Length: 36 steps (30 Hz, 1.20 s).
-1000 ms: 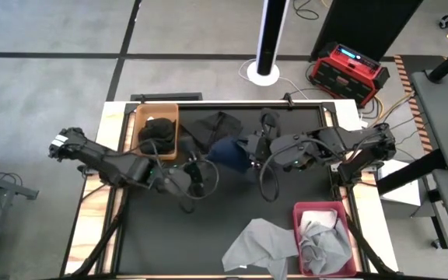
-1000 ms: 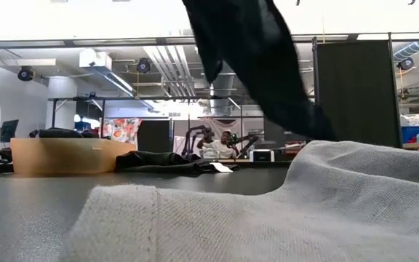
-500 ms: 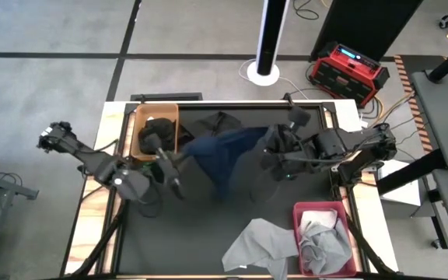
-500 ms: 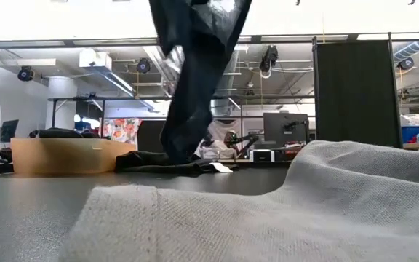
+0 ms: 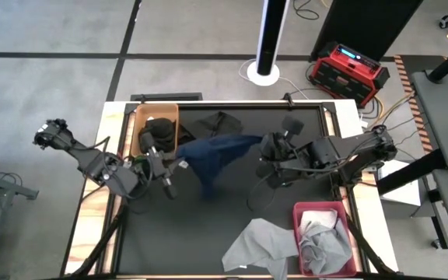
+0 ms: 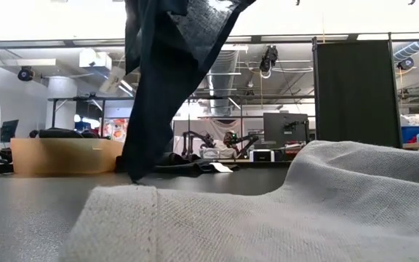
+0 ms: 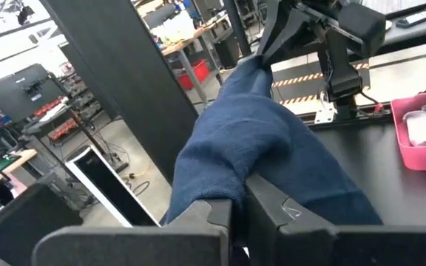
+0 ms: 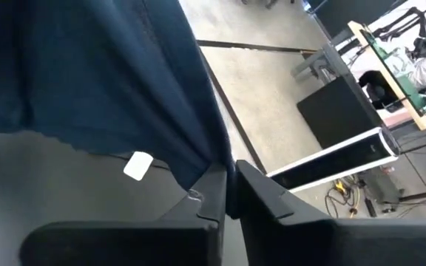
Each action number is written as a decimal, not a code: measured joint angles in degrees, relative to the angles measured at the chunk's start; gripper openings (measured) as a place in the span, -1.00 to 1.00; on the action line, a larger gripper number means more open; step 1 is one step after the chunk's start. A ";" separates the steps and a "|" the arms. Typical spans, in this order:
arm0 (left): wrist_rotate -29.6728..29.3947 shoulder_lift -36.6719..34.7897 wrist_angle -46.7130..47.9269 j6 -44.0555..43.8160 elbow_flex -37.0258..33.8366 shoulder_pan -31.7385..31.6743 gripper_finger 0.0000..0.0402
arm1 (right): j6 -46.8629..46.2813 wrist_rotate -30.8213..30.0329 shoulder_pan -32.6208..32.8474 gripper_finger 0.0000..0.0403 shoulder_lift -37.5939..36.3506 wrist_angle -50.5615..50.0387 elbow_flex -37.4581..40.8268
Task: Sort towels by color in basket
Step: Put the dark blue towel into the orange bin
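Note:
A navy blue towel [image 5: 212, 155] hangs in the air between my two grippers, above the black table; it also shows in the low view [image 6: 162, 80]. My left gripper [image 5: 179, 162] is shut on its left end, beside the brown basket [image 5: 155, 128], which holds black towels. My right gripper [image 5: 260, 145] is shut on its right end. Another black towel [image 5: 216, 123] lies on the table at the back. A grey towel [image 5: 259, 243] lies at the front, beside the pink basket [image 5: 325, 233], which holds grey towels. My left gripper pinches a bunched end of the navy towel [image 7: 224, 193] between its two shut fingers; the cloth runs from there across to the other gripper, lifted clear of the table. My right gripper pinches an edge of the towel [image 8: 214, 164] between its two shut fingers. The cloth hangs away from the fingers, clear of the table.
The brown basket stands at the table's far left, the pink basket at the near right. The grey towel fills the foreground of the low view [image 6: 268, 211]. A red box [image 5: 348, 68] and a white post [image 5: 269, 39] stand on the floor behind the table.
My grippers have drawn apart, the left toward the table's left edge and the brown basket, the right toward the right edge. The navy towel, bunched between them a second ago, has been spread out into a long band and hangs lifted between them.

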<state>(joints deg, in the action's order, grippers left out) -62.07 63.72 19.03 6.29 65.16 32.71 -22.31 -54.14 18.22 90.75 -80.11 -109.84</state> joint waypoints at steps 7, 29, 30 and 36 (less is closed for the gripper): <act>0.75 0.42 4.06 -5.81 -0.26 -0.11 -1.00 | -0.15 5.19 1.05 -0.42 -0.85 -0.44 -0.02; 4.60 9.92 -6.55 -7.86 -2.95 -0.17 -1.00 | 23.82 23.14 1.29 0.71 -0.90 48.17 18.64; 4.66 10.34 -6.58 -7.85 -2.95 -0.17 -1.00 | 24.61 23.14 1.29 0.71 -0.89 50.83 20.11; 11.53 12.31 -8.38 -7.61 -2.95 -0.12 -1.00 | 25.59 24.13 -0.36 0.69 -0.89 62.99 27.45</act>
<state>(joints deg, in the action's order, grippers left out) -50.55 76.03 10.64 -1.32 62.22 32.59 3.28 -30.00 17.86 89.86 -17.13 -82.39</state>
